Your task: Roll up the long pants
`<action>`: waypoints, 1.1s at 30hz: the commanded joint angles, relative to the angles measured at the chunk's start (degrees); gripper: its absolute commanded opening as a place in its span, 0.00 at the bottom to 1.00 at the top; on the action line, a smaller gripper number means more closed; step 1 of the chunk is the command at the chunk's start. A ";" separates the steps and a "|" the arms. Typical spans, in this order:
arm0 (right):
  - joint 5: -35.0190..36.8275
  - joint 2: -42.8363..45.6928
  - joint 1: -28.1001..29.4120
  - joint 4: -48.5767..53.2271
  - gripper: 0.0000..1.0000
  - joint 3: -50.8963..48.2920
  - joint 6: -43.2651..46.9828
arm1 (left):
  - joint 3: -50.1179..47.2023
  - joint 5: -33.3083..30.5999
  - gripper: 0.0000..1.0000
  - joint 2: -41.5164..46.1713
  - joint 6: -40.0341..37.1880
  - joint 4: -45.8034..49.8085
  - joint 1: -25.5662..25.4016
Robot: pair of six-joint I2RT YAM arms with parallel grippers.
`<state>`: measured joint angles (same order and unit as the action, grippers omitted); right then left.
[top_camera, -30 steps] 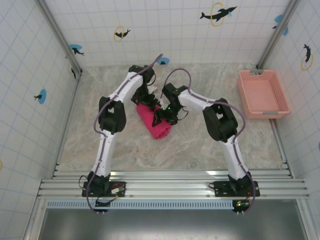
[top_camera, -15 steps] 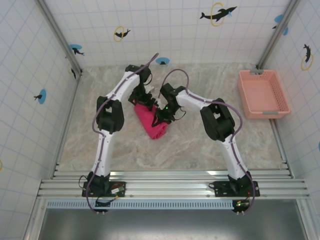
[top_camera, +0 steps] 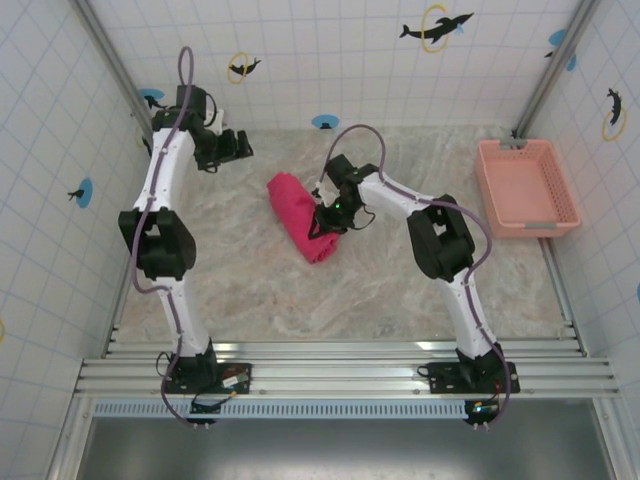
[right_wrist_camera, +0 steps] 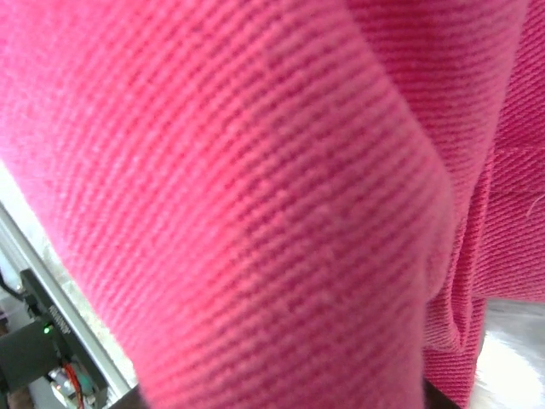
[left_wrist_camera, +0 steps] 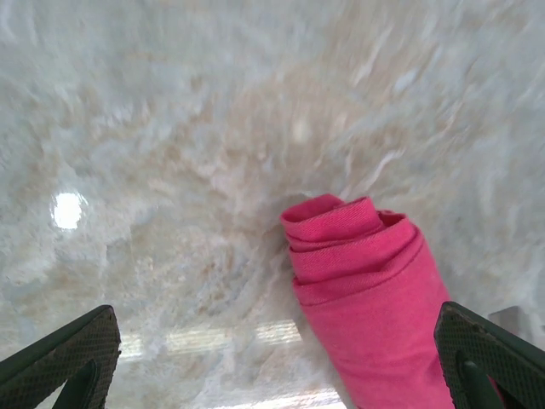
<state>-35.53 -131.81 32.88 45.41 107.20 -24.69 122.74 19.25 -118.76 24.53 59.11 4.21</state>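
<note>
The long pants (top_camera: 299,216) are down on the marbled worktop (top_camera: 400,290), right in the middle, wound into a tight pink-red roll that lies on the slant, with its far end to the left and its near end to the right. The left arm is out wide now, reaching to the far left corner, and the left gripper (top_camera: 236,148) hangs well apart from the roll, above bare worktop. From the left wrist its jaws are plainly spread: the two dark fingertips (left_wrist_camera: 66,356) sit at the bottom corners of the view with nothing between them but stone and cloth. That same view catches the far end of the roll head-on, its layers curled one over another and its lowest edge on the worktop.

Over to the right arm: it bends in from the right, and the right gripper (top_camera: 322,224) is hard against the roll's right flank, near the lower half of it. The right wrist camera sits so close that ribbed pink weave crowds the lens, with a fold running down the right side and a sliver of pale worktop at the corner. Whether those jaws are pinching the cloth or merely pressing on it cannot be told.

Far off at the right edge sits a pale pink basket (top_camera: 487,190), well clear of the pants.
</note>
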 commanded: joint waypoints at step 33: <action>7.60 25.13 -40.64 15.57 0.00 21.84 5.50 | -21.59 4.48 0.97 7.70 -1.95 -4.95 -1.47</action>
<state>-26.94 -114.89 -3.46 63.59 125.01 -20.51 102.96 22.83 -113.78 24.01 53.43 2.63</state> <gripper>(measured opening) 0.355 0.971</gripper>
